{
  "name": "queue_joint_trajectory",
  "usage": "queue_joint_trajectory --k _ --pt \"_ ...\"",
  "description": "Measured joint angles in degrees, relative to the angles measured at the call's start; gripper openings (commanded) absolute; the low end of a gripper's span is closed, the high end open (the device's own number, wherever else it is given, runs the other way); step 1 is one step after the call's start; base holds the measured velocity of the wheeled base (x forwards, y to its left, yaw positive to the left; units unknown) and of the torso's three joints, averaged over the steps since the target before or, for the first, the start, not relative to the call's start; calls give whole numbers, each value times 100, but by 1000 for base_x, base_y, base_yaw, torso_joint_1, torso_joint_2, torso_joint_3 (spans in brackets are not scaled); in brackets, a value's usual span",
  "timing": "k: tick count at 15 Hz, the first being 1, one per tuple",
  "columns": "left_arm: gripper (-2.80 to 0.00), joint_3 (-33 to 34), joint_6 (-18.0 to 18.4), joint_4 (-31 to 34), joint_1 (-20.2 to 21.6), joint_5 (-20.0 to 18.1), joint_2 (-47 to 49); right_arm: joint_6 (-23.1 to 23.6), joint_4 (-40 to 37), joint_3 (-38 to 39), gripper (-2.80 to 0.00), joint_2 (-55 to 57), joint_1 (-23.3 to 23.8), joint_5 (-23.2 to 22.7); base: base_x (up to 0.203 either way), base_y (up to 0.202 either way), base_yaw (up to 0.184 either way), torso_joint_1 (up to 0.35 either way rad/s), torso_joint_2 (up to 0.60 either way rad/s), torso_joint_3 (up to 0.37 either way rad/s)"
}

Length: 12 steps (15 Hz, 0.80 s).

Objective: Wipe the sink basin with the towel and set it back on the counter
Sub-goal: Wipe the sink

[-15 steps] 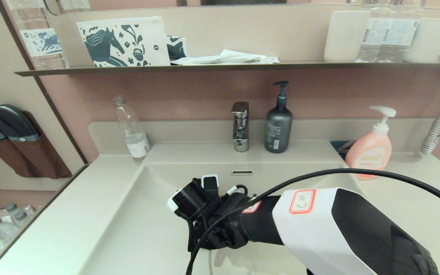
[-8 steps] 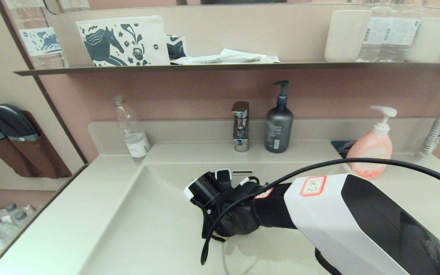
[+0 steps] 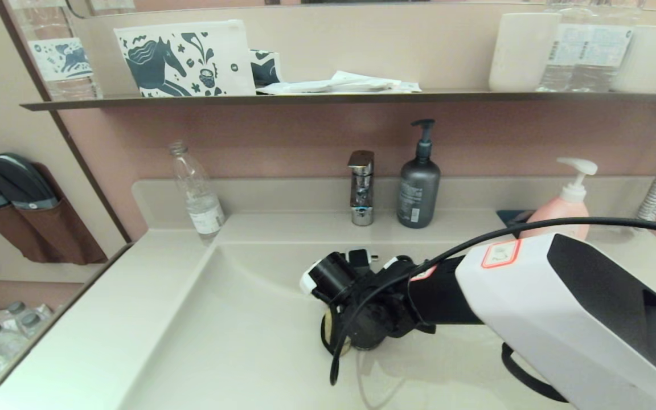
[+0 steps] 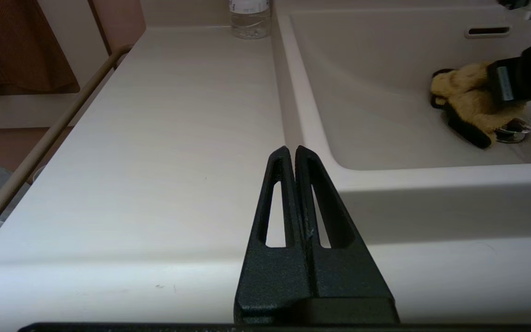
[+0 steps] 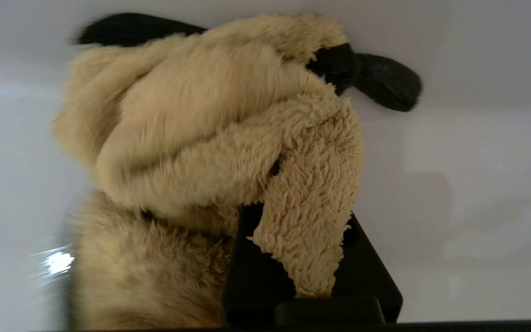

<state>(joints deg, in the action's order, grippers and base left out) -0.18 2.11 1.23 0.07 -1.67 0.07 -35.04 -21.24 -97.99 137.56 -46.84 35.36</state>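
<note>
The towel (image 4: 470, 99) is held bunched in the right tool (image 5: 302, 276), whose jaws are closed on a fold of it, and it is pressed against the floor of the sink basin (image 3: 237, 341), right over the drain (image 4: 514, 131). Seen from the head, only a sliver of cloth shows beneath the wrist. The right-hand stretch of the surface (image 3: 618, 242), beside the pink soap bottle (image 3: 564, 208), lies nearest to this arm, so a return there would probably be shortest. The left tool (image 4: 293, 161) hangs with its jaws pressed together, empty, above the left stretch of the surface, well apart from the towel.
</note>
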Motion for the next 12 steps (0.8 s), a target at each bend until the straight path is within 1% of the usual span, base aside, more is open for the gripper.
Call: queue_joint_trajectory --k 1,7,10,12 --pt "-280 0 -2 0 -2 2 0 4 -130 243 -280 -134 89 16 0 0 0 0 0 0" --pt "-280 0 0 -4 0 2 0 12 -346 1507 -280 -845 589 -11 0 0 0 0 0 0" --pt "-280 0 0 -2 6 0 0 17 -400 1972 -280 -1157 693 -29 0 0 0 0 0 0" --pt "-280 0 0 0 0 2 0 -2 -570 2226 -280 -1311 688 -49 0 0 0 0 0 0"
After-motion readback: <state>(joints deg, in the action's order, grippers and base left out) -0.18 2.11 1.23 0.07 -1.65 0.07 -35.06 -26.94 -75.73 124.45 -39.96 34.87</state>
